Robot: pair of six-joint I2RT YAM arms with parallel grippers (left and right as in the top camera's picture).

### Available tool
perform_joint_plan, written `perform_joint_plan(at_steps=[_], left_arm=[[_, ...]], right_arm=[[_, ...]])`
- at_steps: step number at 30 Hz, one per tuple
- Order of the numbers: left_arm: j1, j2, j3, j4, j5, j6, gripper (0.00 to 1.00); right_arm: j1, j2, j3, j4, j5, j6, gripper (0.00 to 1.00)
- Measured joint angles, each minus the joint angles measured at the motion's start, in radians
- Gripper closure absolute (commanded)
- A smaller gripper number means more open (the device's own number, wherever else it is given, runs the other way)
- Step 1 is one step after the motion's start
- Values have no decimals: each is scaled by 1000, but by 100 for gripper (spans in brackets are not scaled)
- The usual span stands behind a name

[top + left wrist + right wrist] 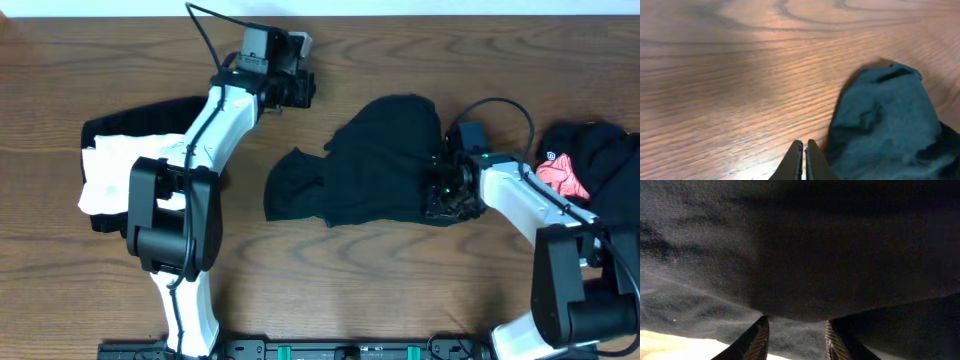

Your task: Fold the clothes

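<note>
From overhead, the left gripper [300,90] is hovering over bare table [330,290], well apart from the black garment [385,160], which is lying crumpled off to the side of its jaws. The right gripper [443,188] is sitting at the garment's edge, its fingers lost against the dark cloth. Behind that gripper a pile of dark clothes [600,150] with a pink piece [562,176] is lying. Beside the left arm's base, white and black clothes [115,175] are resting.

From the left wrist, the jaws are pressing together with nothing between them. The garment is lying ahead and to one side, not touching them.

From the right wrist, the jaws are standing apart. Black fabric is bulging just ahead of the fingertips [759,339] and filling the gap between them.
</note>
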Motion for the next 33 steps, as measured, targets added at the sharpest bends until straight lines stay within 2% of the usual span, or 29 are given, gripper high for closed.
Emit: perform_joint_plan(at_steps=[3, 6, 10, 18, 20, 22, 23, 33], left_arm=[[-8, 0, 0, -49, 26, 0, 72], [-39, 0, 0, -100, 40, -4, 66], [-106, 2, -1, -163, 50, -1, 64], [-203, 86, -12, -159, 25, 1, 63], [-204, 123, -19, -152, 21, 1, 67], [-200, 146, -21, -145, 32, -1, 81], [-199, 146, -21, -145, 26, 0, 94], [-182, 139, -8, -145, 16, 5, 94]], right_arm=[[0, -6, -7, 8, 2, 2, 65], [0, -7, -9, 12, 3, 4, 64], [0, -8, -10, 13, 3, 5, 64], [0, -8, -10, 14, 3, 11, 65], [0, -8, -10, 14, 3, 11, 65], [0, -8, -11, 14, 3, 11, 65], [0, -8, -11, 14, 3, 11, 64], [0, -9, -11, 15, 3, 11, 64]])
